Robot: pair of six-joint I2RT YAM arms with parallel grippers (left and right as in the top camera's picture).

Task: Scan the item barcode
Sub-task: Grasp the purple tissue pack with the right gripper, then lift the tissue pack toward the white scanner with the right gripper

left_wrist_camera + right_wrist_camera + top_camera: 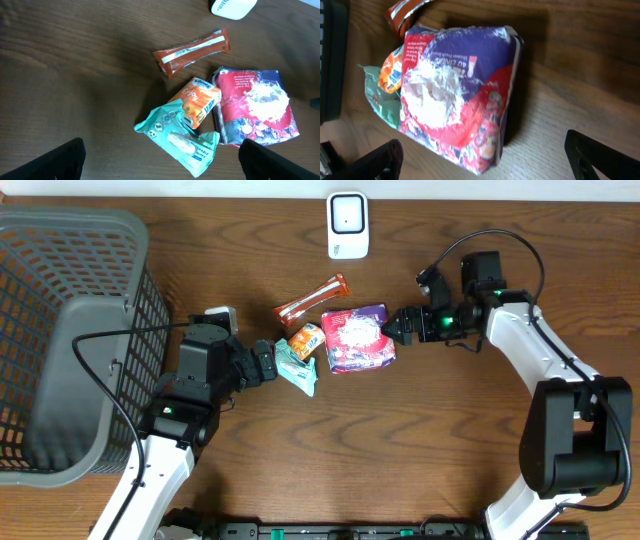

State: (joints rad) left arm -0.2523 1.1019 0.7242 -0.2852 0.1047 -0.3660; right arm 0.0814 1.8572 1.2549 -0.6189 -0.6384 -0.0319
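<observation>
Several items lie bunched mid-table: a red and purple bag, an orange tissue pack, a teal wipes pack and a brown-red bar. The white scanner stands at the far edge. My left gripper is open just left of the wipes pack, which lies below and beyond the fingers. My right gripper is open at the bag's right side, and the bag lies ahead of its fingers. I cannot make out a barcode on any item.
A large grey mesh basket fills the left side of the table. The right arm's black cable loops above its wrist. Bare wood stretches in front of the items and right of the bag.
</observation>
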